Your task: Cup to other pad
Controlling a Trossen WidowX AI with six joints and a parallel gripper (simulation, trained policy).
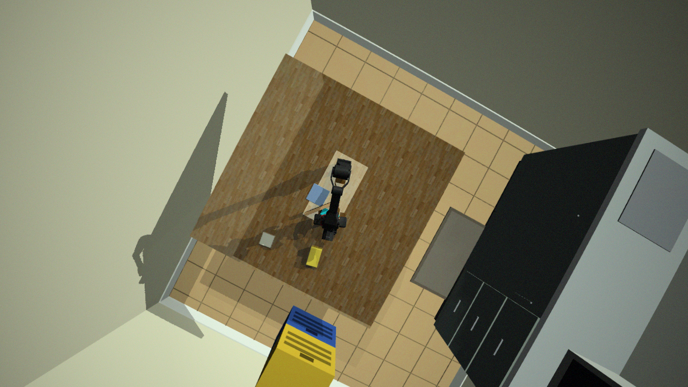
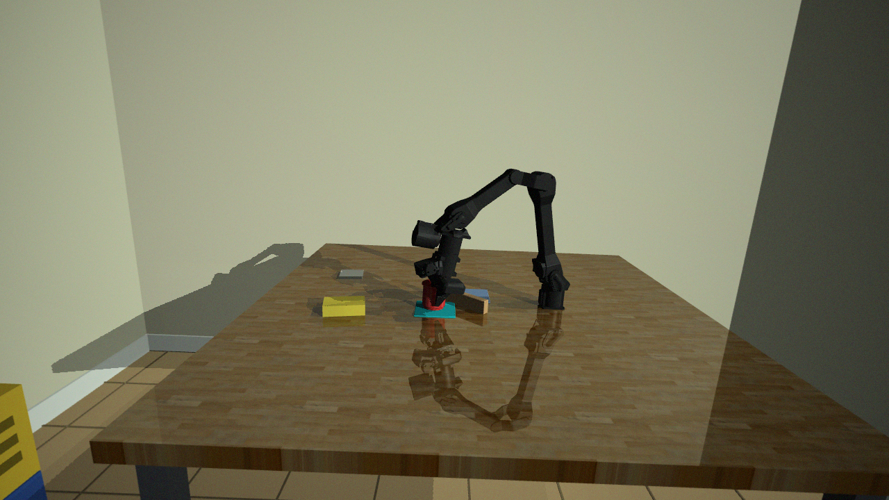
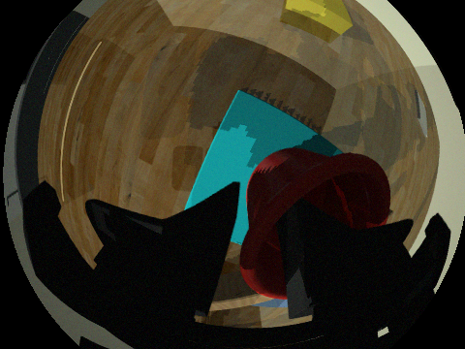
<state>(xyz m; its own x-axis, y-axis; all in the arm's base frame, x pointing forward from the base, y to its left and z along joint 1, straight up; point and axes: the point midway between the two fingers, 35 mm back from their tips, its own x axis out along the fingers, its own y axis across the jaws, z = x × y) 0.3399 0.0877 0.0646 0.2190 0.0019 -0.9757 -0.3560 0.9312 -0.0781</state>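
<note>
The red cup stands upright on the teal pad. In the wrist view it is toward the pad's near right part. My gripper is partly open and low at the cup. One finger is inside the cup's mouth and the other is outside its wall, with a narrow gap between that finger and the wall. The blue pad has no cup on it. The marbles are not visible; the fingers and shadow hide the cup's inside.
A wooden bar lies between the two pads. A yellow block is beyond the teal pad. A pale flat tile lies farther off.
</note>
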